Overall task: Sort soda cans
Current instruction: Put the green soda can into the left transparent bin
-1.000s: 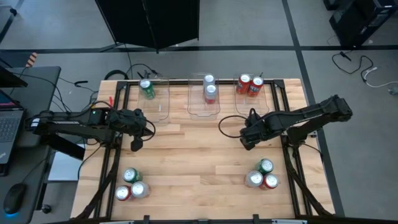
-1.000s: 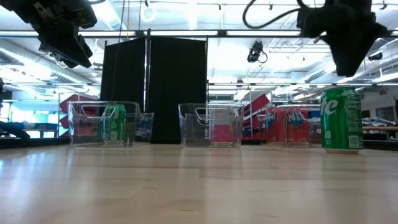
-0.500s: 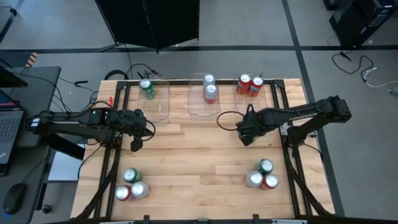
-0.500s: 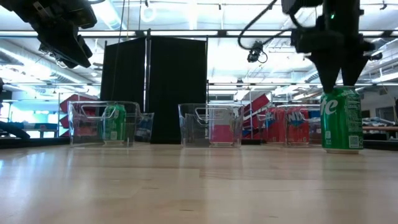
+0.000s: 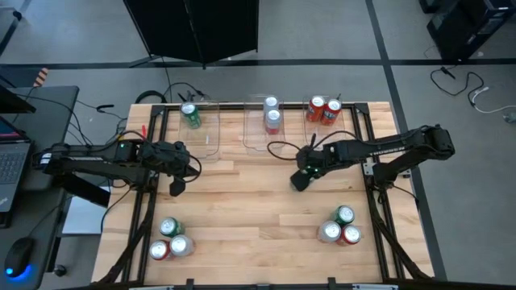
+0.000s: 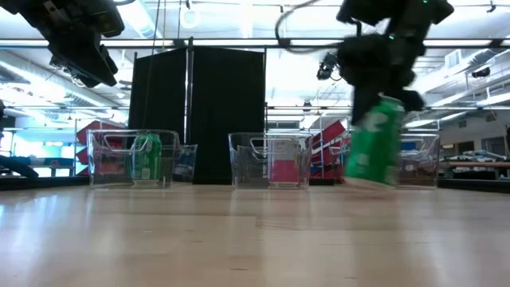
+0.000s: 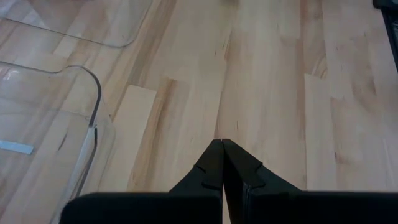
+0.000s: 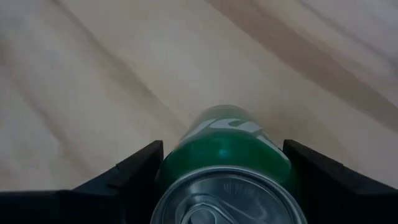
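Since the earlier frames my right claw (image 5: 300,179) had swung toward 9 o'clock across the surface (image 5: 242,209), and the green can (image 6: 373,142) had left its standing spot at the right of the low view and come along with it. Right claw was clamped on that can near its top; the wrist view showed a finger (image 8: 124,180) on each side of the silver lid. Can was clear of the surface, hanging roughly at mid-surface, at about 5 o'clock from the middle bin (image 5: 264,129).

Left claw (image 5: 175,188) hung above the surface at about 6 o'clock from the left bin (image 5: 205,133), fingers together, carrying nothing.

Orientation: the can's long axis was close to vertical but tilted, lid up and leaning toward the right side of the low view, base swung toward the left.

Judgement on the step: this is the carry to the left bin, which already held one green can (image 5: 190,115); the middle bin held silver-white and red-labelled cans (image 5: 272,114), and the right bin two red ones (image 5: 323,110). To do it well I should keep the clamp firm, let the can settle upright before lowering, clear the bin wall with its base, and set it beside the can already there, not on it. Risk: a tilted base catching the rim and tipping.
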You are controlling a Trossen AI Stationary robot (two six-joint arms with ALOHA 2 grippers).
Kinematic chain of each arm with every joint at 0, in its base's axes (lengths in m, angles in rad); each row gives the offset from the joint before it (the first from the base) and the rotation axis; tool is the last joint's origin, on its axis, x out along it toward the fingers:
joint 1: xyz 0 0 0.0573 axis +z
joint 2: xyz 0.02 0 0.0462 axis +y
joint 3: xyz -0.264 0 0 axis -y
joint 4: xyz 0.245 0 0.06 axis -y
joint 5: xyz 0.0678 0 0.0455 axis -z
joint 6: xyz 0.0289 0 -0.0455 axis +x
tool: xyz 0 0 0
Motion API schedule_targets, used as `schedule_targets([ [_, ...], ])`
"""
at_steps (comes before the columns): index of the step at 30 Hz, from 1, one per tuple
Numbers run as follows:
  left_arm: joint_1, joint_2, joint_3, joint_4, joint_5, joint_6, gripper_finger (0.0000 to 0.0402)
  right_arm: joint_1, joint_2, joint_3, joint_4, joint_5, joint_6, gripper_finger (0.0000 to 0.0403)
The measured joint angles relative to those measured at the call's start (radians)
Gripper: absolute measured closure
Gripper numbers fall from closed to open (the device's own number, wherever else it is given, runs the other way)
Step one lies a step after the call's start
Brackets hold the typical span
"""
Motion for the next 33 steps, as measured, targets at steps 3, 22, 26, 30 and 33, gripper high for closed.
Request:
schedule_targets([
  [3, 0.000, 0.000, 0.000, 0.003, 0.000, 0.000, 0.0400, 0.002, 0.022, 0.013, 0.085, 0.000, -0.041, 0.0118],
  [22, 0.000, 0.000, 0.000, 0.000, 0.000, 0.005, 0.0400, 0.012, 0.743, 1.132, -0.290, -0.024, -0.548, 0.0118],
  [26, 0.000, 0.000, 0.000, 0.000, 0.000, 0.020, 0.0400, -0.002, 0.898, 1.343, -0.416, -0.022, -0.585, 0.0118],
  [30, 0.000, 0.000, 0.000, -0.005, 0.000, 0.019, 0.0400, -0.015, 1.022, 1.442, -0.503, -0.022, -0.599, 0.0118],
  [33, 0.000, 0.000, 0.000, -0.007, 0.000, 0.019, 0.0400, -0.020, 1.056, 1.423, -0.485, -0.023, -0.597, 0.0117],
])
